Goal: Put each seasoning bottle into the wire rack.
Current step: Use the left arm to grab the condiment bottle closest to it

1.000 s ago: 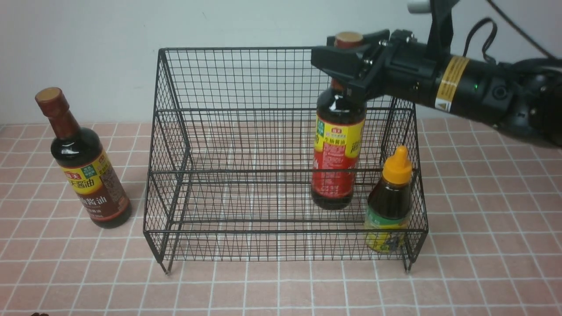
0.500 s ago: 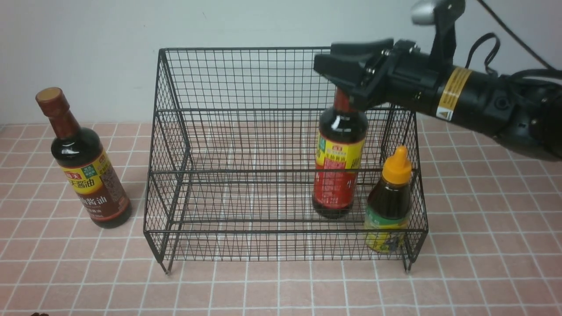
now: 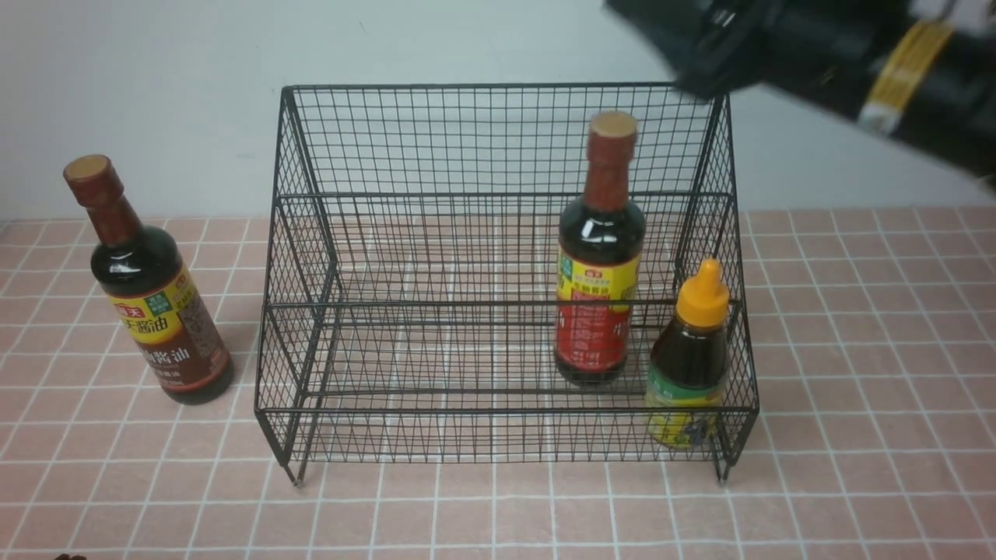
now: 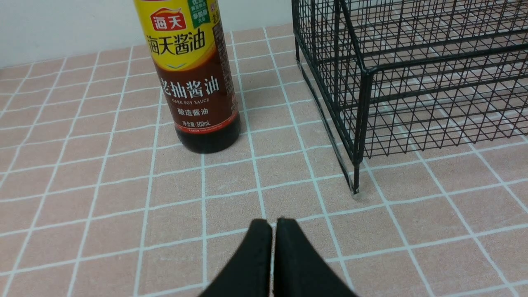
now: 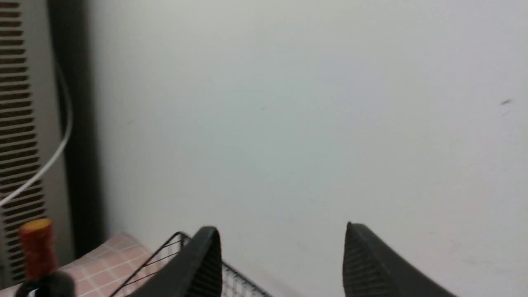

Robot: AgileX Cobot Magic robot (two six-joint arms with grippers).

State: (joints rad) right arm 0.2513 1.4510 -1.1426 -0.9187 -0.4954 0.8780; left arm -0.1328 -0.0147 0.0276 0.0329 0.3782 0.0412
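The black wire rack point(image 3: 498, 140) stands mid-table. Inside it, at the right, a tall bottle with a yellow-and-red label point(image 3: 601, 257) stands upright and free. Beside that one, in the front right corner, sits the short bottle with an orange cap point(image 3: 694, 358). A second tall bottle, brown-labelled point(image 3: 152, 295), stands on the tiles left of the rack; it also shows in the left wrist view point(image 4: 194, 82). My right gripper point(image 5: 280, 247) is open and empty, raised above the rack's top right corner, blurred in the front view point(image 3: 677, 39). My left gripper point(image 4: 272, 225) is shut, low over the tiles in front of the brown-labelled bottle.
The rack's front left leg point(image 4: 355, 187) stands to one side of the left gripper. The table is pink tile with white grout, backed by a white wall point(image 3: 156, 78). A slatted panel and a white cable point(image 5: 24, 123) show at the edge of the right wrist view.
My right gripper opened off the red-labelled bottle's neck and rose up and to the right. The bottle settled onto the rack's tier and stands alone. The left arm is unchanged.
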